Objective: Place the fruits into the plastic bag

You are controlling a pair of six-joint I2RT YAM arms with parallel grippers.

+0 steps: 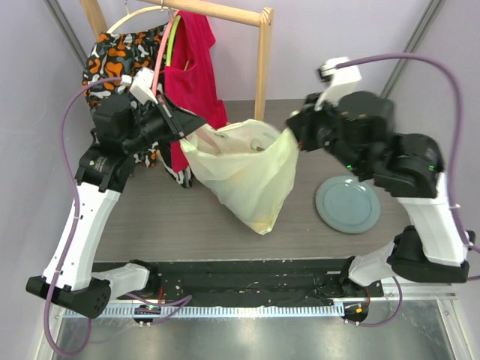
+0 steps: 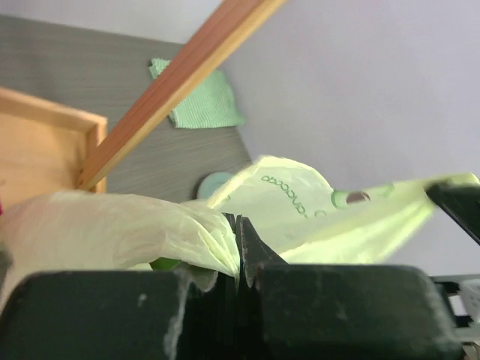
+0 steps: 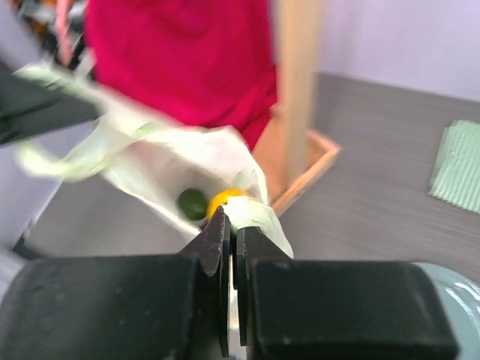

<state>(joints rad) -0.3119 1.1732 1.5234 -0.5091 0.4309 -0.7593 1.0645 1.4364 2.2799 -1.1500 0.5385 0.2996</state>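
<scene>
While both arms hold it up over the middle of the table [image 1: 172,225], the pale-green plastic bag [image 1: 240,176] hangs between them. The left gripper [image 1: 182,129] is clamped on its left rim and the right gripper [image 1: 295,136] is pinched tight on the right rim. Green lettering [image 2: 286,191] on the film, seen reversed, cannot be read for sure; an avocado-half print [image 2: 351,198] sits beside it. Inside lie a dark green fruit [image 3: 193,202] and an orange citrus [image 3: 223,199]. A grey plate [image 1: 346,204] lies to the right; a red garment [image 1: 193,67] hangs on the wooden rack [image 1: 262,67] behind.
</scene>
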